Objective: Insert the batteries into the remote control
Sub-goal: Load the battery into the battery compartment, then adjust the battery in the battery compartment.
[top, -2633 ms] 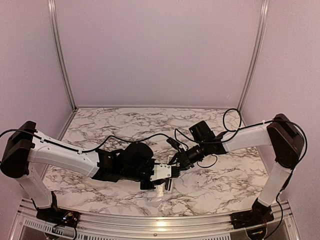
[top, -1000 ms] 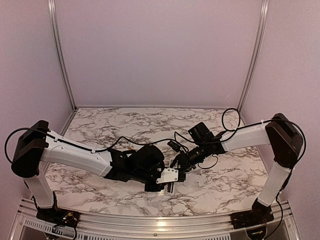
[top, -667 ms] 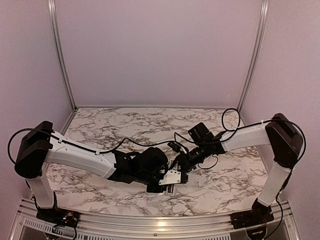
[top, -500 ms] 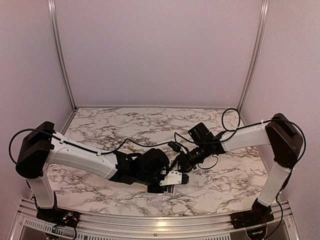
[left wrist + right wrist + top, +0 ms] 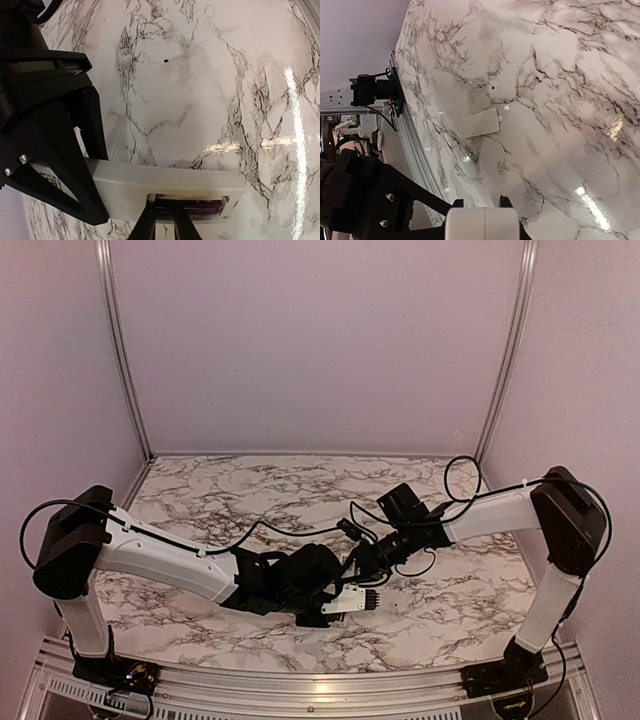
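Observation:
The white remote control [image 5: 165, 182] is held off the table, its dark back recess facing the left wrist camera. A purple battery [image 5: 202, 206] lies in that recess. My left gripper [image 5: 165, 209] has its thin fingers close together on the battery's dark end inside the recess. My right gripper [image 5: 480, 201] is shut on one end of the remote [image 5: 482, 222]. In the top view the remote [image 5: 356, 600] sits between the left gripper [image 5: 325, 615] and the right gripper [image 5: 362, 575] at the table's middle front.
The plain white cover plate [image 5: 481, 123] lies flat on the marble table [image 5: 250, 490]. The table's metal front rail [image 5: 415, 150] runs close by. Black cables [image 5: 300, 525] hang from both arms. Walls stand at the back and sides.
The left arm has stretched further right and toward the front. The remote has barely moved with both grippers on it. The right arm has barely moved.

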You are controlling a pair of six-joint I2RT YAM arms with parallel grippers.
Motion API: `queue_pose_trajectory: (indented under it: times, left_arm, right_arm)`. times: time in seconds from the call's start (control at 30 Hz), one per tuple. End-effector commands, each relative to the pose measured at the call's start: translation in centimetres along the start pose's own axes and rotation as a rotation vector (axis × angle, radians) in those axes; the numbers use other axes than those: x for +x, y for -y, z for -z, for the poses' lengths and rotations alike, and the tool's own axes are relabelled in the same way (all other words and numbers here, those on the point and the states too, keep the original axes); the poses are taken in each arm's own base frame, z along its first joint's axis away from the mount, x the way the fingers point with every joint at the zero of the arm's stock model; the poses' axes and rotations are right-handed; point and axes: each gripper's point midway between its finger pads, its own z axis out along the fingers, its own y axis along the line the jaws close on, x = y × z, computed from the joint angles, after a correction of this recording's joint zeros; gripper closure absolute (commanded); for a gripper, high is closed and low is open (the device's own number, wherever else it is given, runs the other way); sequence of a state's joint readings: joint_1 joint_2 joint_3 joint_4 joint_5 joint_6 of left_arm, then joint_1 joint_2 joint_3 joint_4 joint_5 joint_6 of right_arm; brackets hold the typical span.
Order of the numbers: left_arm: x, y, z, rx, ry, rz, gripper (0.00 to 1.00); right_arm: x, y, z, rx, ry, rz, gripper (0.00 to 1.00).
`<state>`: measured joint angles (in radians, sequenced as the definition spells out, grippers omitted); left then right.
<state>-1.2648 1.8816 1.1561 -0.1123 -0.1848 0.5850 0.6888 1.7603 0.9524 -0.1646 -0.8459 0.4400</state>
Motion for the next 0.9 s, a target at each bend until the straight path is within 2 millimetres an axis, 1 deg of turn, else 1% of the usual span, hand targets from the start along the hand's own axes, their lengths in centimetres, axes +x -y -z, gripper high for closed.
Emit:
queue_pose_trajectory:
  times: [0.0, 0.17, 0.27, 0.43, 0.6, 0.67, 0.77, 0.83, 0.87]
  left_arm:
    - [4.8, 1.6, -0.7, 0.012, -0.157, -0.002, 0.85]
    - [3.0, -0.8, 0.7, -0.088, -0.084, 0.057, 0.8]
    - [1.9, -2.4, 2.0, -0.147, -0.029, 0.097, 0.76]
    - [0.2, -4.5, 4.2, -0.232, 0.071, 0.155, 0.71]
    - [-0.9, -6.4, 6.8, -0.314, 0.167, 0.229, 0.64]
    - [-0.9, -7.3, 7.9, -0.347, 0.197, 0.28, 0.58]
    - [-0.6, -8.5, 9.7, -0.392, 0.264, 0.379, 0.44]
    - [-0.6, -9.4, 11.5, -0.416, 0.339, 0.465, 0.29]
    - [-0.5, -9.8, 12.5, -0.426, 0.376, 0.505, 0.18]
  right_arm:
    - [-1.3, -5.4, 1.5, -0.178, 0.019, 0.093, 1.0]
    - [-0.7, -4.4, 1.0, -0.163, 0.008, 0.067, 1.0]
    - [-0.4, -3.7, 0.7, -0.151, 0.002, 0.057, 1.0]
    - [-0.2, -3.0, 0.3, -0.137, -0.002, 0.05, 1.0]
    - [-0.2, -2.8, 0.2, -0.131, 0.001, 0.051, 1.0]
    - [-0.6, -3.0, 0.5, -0.128, 0.017, 0.066, 1.0]
    - [-1.3, -3.3, 1.0, -0.124, 0.05, 0.091, 1.0]
    - [-2.1, -3.6, 1.7, -0.123, 0.084, 0.111, 1.0]
    - [-2.4, -3.9, 2.1, -0.123, 0.102, 0.126, 1.0]
